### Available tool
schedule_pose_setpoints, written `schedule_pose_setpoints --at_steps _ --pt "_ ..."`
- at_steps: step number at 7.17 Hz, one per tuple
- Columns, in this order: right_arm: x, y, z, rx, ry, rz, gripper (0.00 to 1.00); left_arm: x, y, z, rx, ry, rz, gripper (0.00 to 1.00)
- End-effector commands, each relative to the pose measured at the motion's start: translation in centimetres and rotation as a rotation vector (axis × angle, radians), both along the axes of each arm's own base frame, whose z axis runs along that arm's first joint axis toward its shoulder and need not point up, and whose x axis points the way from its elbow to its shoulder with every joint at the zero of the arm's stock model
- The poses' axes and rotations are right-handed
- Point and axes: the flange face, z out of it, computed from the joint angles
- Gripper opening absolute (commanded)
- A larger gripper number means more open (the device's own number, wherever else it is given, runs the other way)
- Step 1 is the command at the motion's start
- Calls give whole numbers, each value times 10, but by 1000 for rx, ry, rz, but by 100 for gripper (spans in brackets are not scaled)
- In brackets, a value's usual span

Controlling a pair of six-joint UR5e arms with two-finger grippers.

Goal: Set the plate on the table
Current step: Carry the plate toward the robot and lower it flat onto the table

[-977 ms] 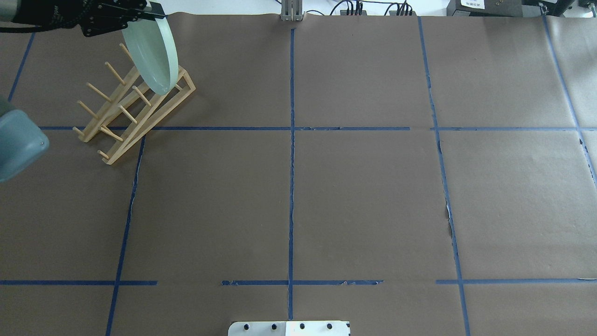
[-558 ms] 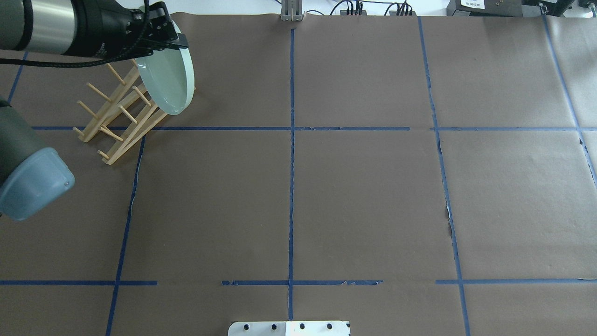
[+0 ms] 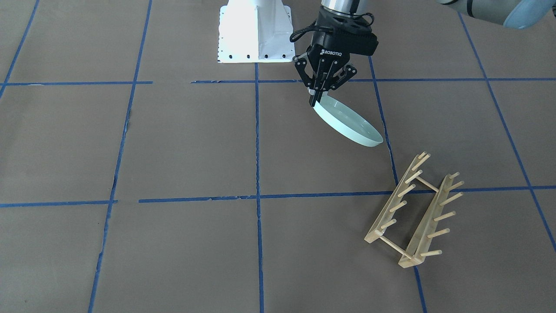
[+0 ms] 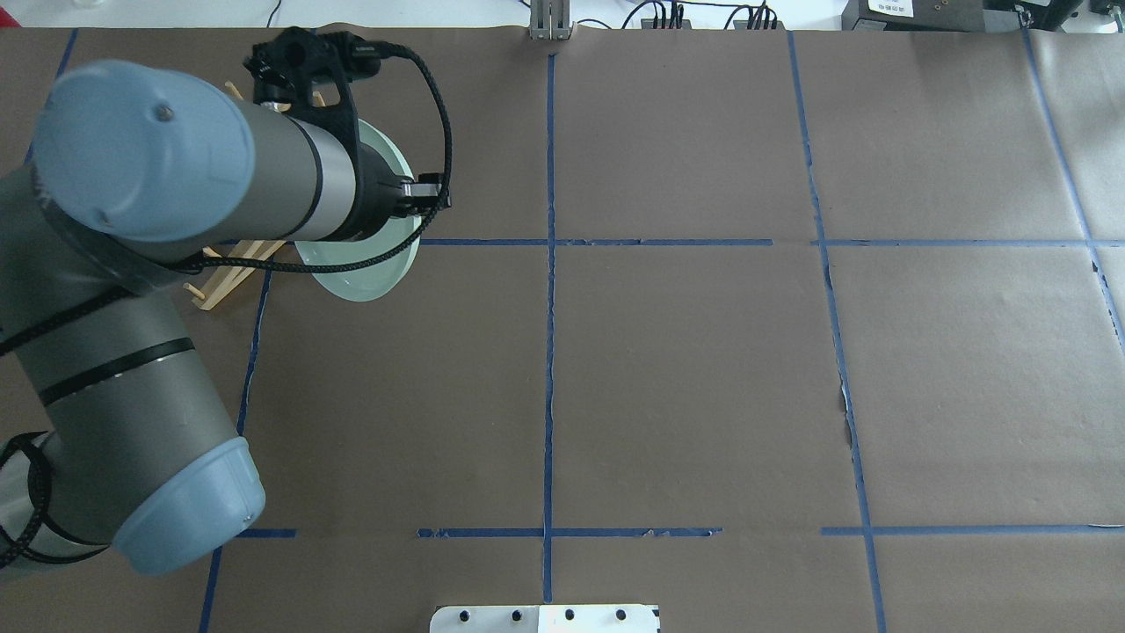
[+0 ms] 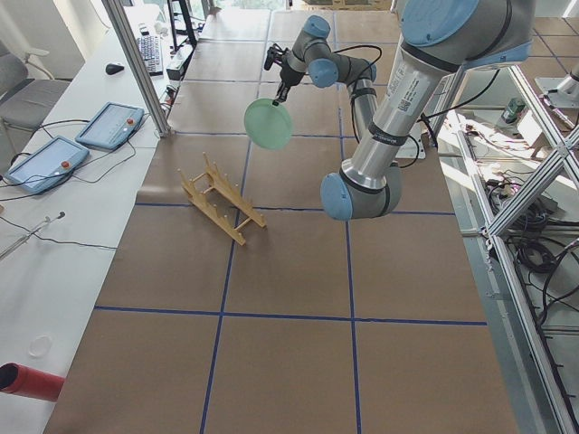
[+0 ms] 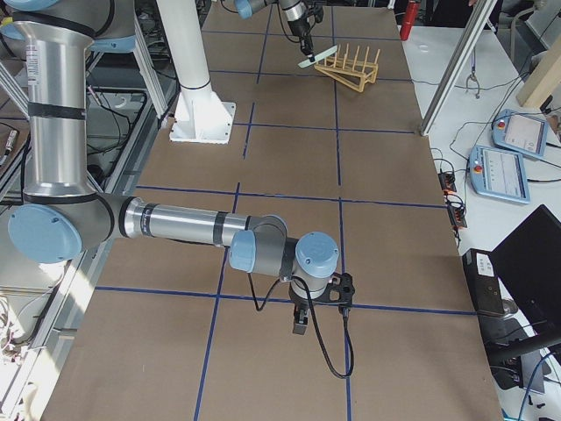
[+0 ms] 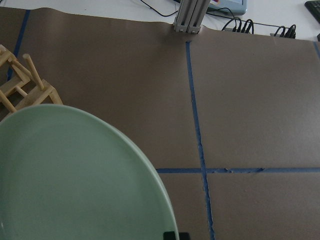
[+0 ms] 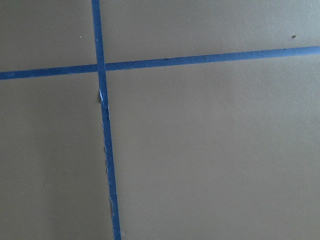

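Mint-green plate point(image 3: 349, 123) (brown, blue-lined table point(image 3: 182, 143))

Mint-green plate point(image 3: 349, 124) aloft over brown-paper table point(image 3: 173, 143).
Round, glazed, low raised rim, hollow face up; tilted, upper edge pinched by left gripper point(image 3: 313, 101), lower edge sloping down away from it, clear of the paper. Hangs above a blue tape line in the robot's left half. Flat underneath, marked into big squares by blue tape.

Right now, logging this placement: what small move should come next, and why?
Probably lower the plate toward the table while levelling it: the left hand grips its rim, and it hangs tilted in the air, clear of the wooden dish rack.
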Motion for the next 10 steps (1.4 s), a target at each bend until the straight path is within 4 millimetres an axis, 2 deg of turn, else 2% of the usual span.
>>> schedule_pose_setpoints --at_steps 1,2,3,4,6,7,8,10 --pt "0 0 0 0 0 0 100 60 29 30 92 -205 114 0" --pt "0 0 0 0 0 0 100 97 49 49 187 -336 118 0" --pt "0 0 0 0 0 0 100 122 68 63 234 -412 138 0" --pt "0 0 0 0 0 0 100 132 72 71 242 -440 146 0" --pt "0 0 0 0 0 0 100 138 73 77 240 -454 150 0" --pt "0 0 0 0 0 0 100 147 73 80 236 -464 158 35" --pt "0 0 0 0 0 0 100 152 75 90 231 -481 166 99" --pt "0 0 0 0 0 0 100 149 75 83 236 -464 162 100"
